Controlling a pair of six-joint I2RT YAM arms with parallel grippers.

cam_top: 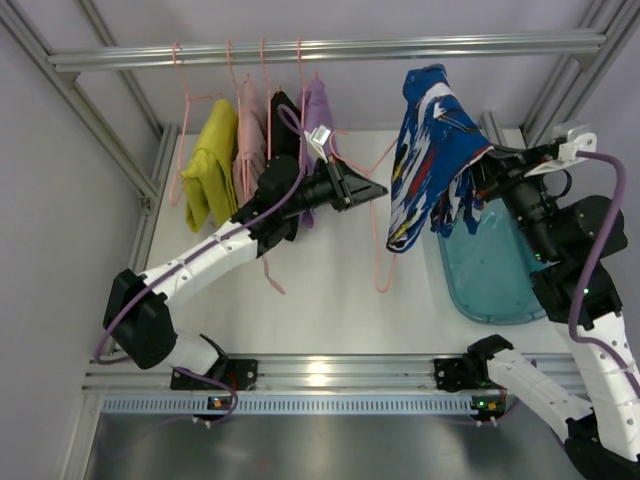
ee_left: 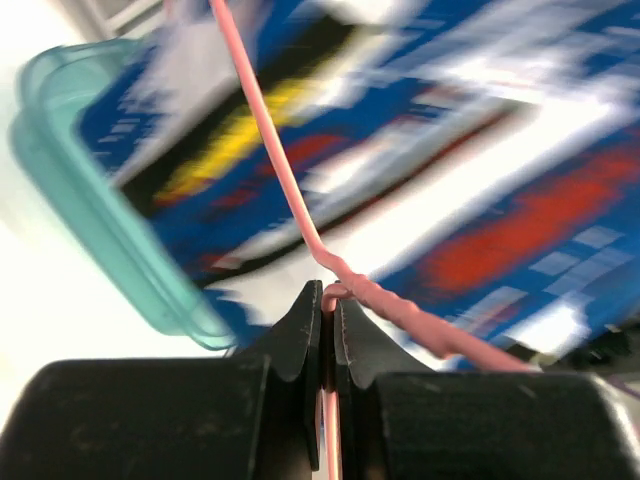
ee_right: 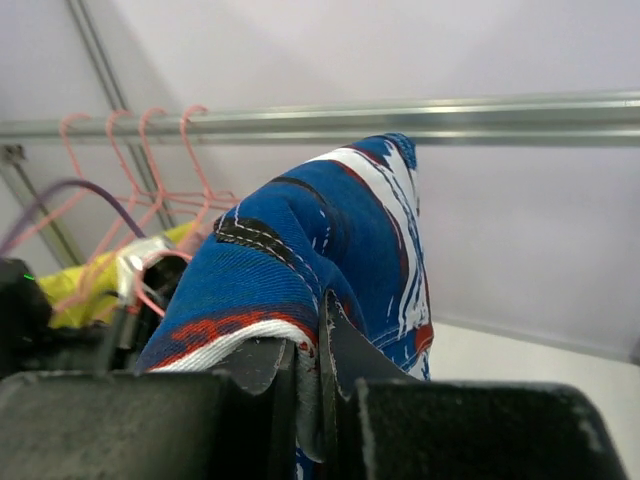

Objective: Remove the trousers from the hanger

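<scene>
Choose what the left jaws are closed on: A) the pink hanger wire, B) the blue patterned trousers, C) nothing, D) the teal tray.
A: in the left wrist view the left jaws pinch the pink hanger wire; the trousers sit in the right jaws.

No legible text, labels, brand marks, numbers or signs appear in any of the three views.
</scene>
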